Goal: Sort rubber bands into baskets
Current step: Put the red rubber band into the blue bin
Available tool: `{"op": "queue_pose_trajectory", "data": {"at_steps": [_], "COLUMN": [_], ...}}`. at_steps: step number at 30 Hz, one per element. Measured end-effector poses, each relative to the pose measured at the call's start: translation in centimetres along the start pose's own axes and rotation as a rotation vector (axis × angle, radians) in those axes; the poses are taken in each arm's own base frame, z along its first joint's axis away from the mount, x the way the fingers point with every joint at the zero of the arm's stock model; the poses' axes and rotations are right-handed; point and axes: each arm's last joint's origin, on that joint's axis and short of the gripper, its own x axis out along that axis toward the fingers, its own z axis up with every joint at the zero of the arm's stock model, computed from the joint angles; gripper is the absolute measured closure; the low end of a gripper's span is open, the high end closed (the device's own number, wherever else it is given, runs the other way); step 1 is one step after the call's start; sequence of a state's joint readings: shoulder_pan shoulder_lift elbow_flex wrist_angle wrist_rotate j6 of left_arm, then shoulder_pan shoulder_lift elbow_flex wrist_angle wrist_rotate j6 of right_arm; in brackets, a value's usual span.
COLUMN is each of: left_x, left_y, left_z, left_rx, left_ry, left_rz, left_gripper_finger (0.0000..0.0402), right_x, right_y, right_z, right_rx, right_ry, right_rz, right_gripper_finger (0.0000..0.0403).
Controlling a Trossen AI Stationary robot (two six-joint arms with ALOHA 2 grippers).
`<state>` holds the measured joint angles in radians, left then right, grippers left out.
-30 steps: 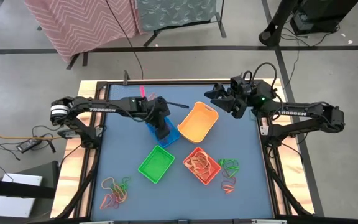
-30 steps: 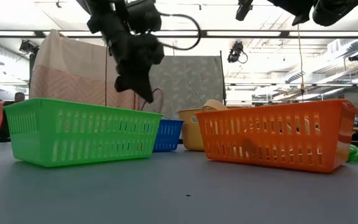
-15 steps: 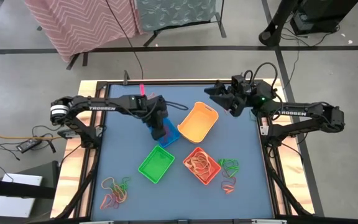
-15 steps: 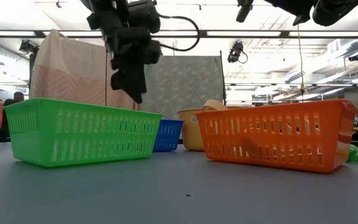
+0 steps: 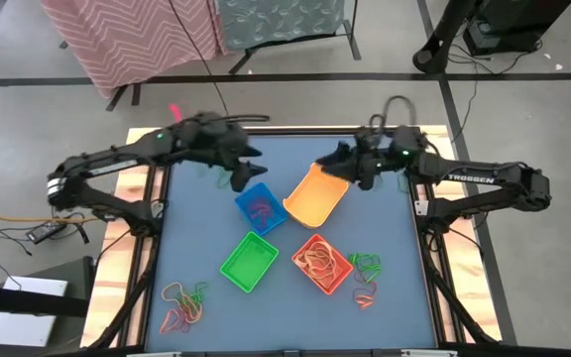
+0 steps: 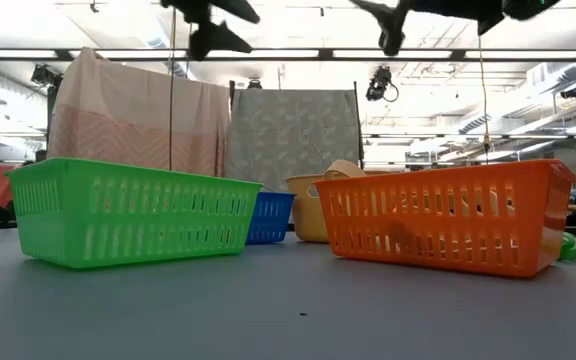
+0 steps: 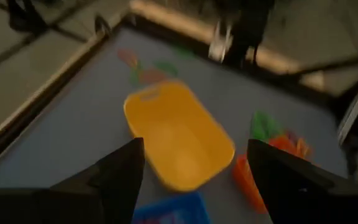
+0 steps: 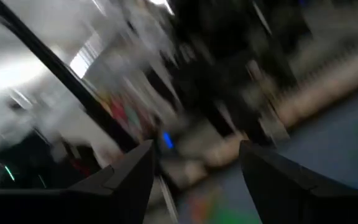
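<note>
Four small plastic baskets sit mid-table, upright and open. Blue basket [image 5: 260, 207] holds a few reddish rubber bands. Yellow basket [image 5: 317, 194] sits just beside it toward the right arm, looks empty. Green basket [image 5: 249, 262] sits nearer the front edge, looks empty. Orange basket [image 5: 321, 263] beside the green one holds a tangle of orange bands. Loose green and red bands [image 5: 365, 272] lie right of it; another loose pile [image 5: 183, 303] lies at the front left corner.
</note>
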<state>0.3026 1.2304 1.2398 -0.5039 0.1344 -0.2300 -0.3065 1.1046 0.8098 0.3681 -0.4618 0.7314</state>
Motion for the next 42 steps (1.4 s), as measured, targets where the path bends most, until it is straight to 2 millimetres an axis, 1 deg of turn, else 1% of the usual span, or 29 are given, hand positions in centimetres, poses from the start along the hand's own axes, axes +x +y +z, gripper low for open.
{"op": "queue_pose_trajectory", "data": {"at_steps": [2,5,9,11,13,16,19,21,24,27,29,33,36,39,42], "left_x": [-0.8,-1.0,0.1,0.6,1.0,1.5,1.6,1.6,1.6,1.4,1.4,1.3,1.3,1.3,1.3], "left_y": [0.2,0.6,1.5,1.8,2.0,2.2,2.4,2.5,2.8,3.1,3.3,3.3,3.3,3.3,3.3], "left_z": [-0.9,-3.0,-6.1,-7.0,-7.8,-8.2,-8.4,-8.3,-8.2,-7.9,-7.8,-7.7,-7.7,-7.7,-7.6], "left_rx": [-0.063,-0.179,-0.316,-0.356,-0.377,-0.372,-0.361,-0.327,-0.295,-0.291,-0.292,-0.288,-0.285,-0.285,-0.285], "left_ry": [-0.095,-0.196,-0.241,-0.265,-0.275,-0.300,-0.298,-0.306,-0.311,-0.332,-0.332,-0.341,-0.341,-0.340,-0.343], "left_rz": [-0.001,-0.017,-0.043,-0.060,-0.068,-0.080,-0.072,-0.064,-0.053,-0.073,-0.080,-0.096,-0.097,-0.097,-0.098], "left_gripper_finger": [0.0115,0.0118,0.0124,0.0126,0.0128,0.0129,0.0129,0.0129,0.0129,0.0129,0.0129,0.0129,0.0129,0.0129,0.0129], "right_x": [0.1,0.1,-0.2,-0.4,-0.8,-1.5,-2.8,-3.6,-4.7,-5.3,-5.6,-5.6,-5.2,-4.7,-4.1], "right_y": [0.0,0.2,-0.1,-0.2,0.0,0.8,2.5,3.8,5.3,6.1,6.3,6.1,5.8,5.5,5.0], "right_z": [-0.4,-0.8,-2.1,-3.1,-4.5,-7.2,-10.3,-12.2,-15.0,-17.7,-19.4,-22.3,-23.7,-24.9,-26.0], "right_rx": [-0.001,-0.010,0.074,0.154,0.249,0.388,0.495,0.556,0.674,0.824,0.929,1.090,1.130,1.117,1.104], "right_ry": [0.117,0.227,0.340,0.420,0.526,0.712,0.888,0.960,0.963,0.906,0.858,0.816,0.824,0.869,0.876], "right_rz": [-0.073,-0.136,-0.196,-0.238,-0.295,-0.425,-0.633,-0.768,-0.952,-1.046,-1.079,-1.070,-1.090,-1.152,-1.191], "right_gripper_finger": [0.0158,0.0158,0.0158,0.0158,0.0158,0.0158,0.0158,0.0158,0.0158,0.0158,0.0158,0.0158,0.0158,0.0158,0.0160]}}
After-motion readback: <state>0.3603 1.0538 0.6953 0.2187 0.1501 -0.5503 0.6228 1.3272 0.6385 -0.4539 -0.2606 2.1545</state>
